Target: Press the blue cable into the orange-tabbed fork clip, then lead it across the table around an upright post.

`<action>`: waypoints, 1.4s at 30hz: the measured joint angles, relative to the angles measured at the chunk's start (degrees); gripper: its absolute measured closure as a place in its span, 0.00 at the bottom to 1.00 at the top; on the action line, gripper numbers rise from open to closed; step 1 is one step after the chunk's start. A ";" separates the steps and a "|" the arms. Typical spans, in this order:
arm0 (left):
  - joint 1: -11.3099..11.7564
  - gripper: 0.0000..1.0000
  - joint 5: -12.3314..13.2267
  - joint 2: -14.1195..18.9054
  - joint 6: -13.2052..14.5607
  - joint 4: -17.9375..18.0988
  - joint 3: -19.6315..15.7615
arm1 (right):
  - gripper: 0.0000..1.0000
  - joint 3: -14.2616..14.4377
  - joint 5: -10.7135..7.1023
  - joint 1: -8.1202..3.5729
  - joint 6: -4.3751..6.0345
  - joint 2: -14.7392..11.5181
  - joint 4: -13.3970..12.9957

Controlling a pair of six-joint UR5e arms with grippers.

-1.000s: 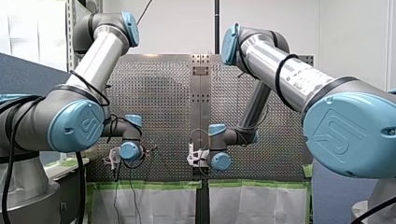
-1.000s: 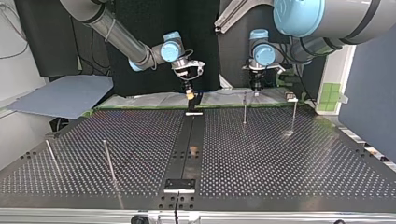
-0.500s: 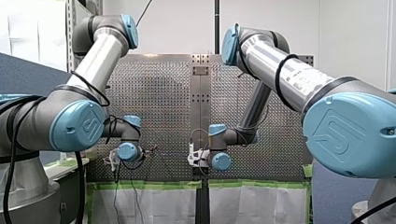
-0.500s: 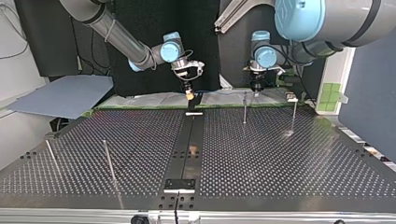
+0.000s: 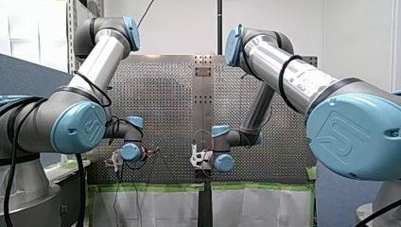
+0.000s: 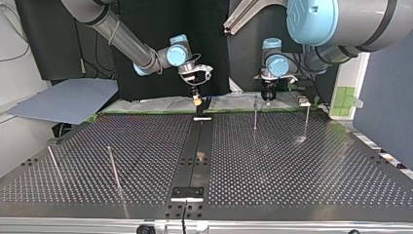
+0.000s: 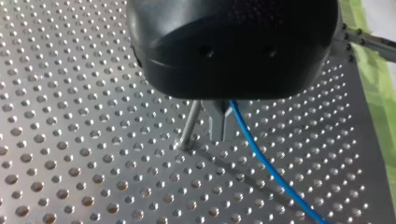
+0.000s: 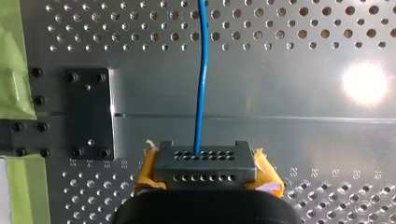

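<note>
The blue cable [image 7: 261, 163], thin, smooth and round, is seen in the left wrist view coming out at my left gripper [image 7: 221, 134]. The gripper's short grey metal fingers are pressed together on the cable beneath a rounded black body. From there the cable is laid in a shallow curve over the dimpled metal table [image 7: 70, 140] and is cut off at the edge of the view. A slim, shiny upright post [image 7: 188, 127] is planted just beside those fingers, on the side away from the cable. Whether post and fingers touch cannot be judged.

In the right wrist view the cable is stretched straight across a smooth, unperforated strip and ends at my right gripper [image 8: 205, 161]. There a dark block [image 8: 205, 169] pierced by two rows of small holes is flanked by crumpled orange-yellow pads [image 8: 268, 175]. Whether this gripper is clenched or released cannot be told, since its black housing hides the rest.

A black plate [image 8: 88, 114] fixed with screws is set beside the cable's line, and green tape [image 8: 11, 56] is stuck along the table's edge.

In the top view both grippers are held over the table's far edge, and the cable between them is too fine to be traced. Two leaning rods [image 6: 113, 168] are seen at that view's left, and a grey-blue sheet [image 6: 68, 100] is laid beyond the table.
</note>
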 joint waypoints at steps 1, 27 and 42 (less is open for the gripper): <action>0.08 1.00 0.00 0.00 -0.02 -0.28 0.29 | 1.00 -0.09 0.03 -0.09 0.00 0.00 0.11; 2.62 0.62 1.58 -0.01 0.78 -1.75 3.15 | 1.00 -1.37 -0.04 -3.77 0.00 0.00 2.07; 2.99 0.00 3.99 -0.01 2.48 -5.21 3.14 | 1.00 -1.86 -0.05 -3.95 0.02 0.00 2.56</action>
